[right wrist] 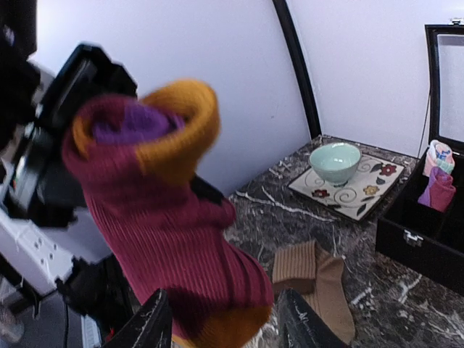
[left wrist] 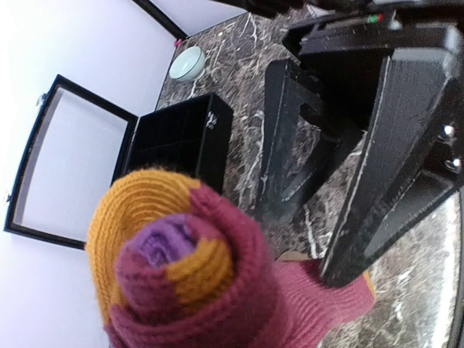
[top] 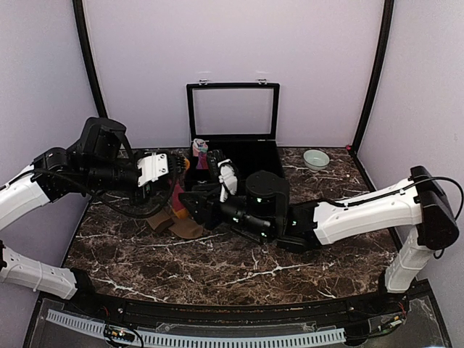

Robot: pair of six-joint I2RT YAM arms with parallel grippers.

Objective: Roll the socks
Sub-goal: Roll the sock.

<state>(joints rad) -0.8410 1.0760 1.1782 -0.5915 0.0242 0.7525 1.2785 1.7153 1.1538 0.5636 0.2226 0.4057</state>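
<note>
One red sock [right wrist: 167,232] hangs near upright: left jaws clamp its rolled top, right jaws half open around its tail. Tan socks [right wrist: 319,283] flat below, box [right wrist: 406,246] behind.

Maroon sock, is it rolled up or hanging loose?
Partly rolled: the maroon sock has its top end coiled, purple and orange showing; the rest hangs down.

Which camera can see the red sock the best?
The right wrist view: the whole red sock shows there, from rolled top to orange bottom. The left wrist view shows its rolled end very close, the rest partly hidden. From the top, just a sliver peeks between the arms.
</note>
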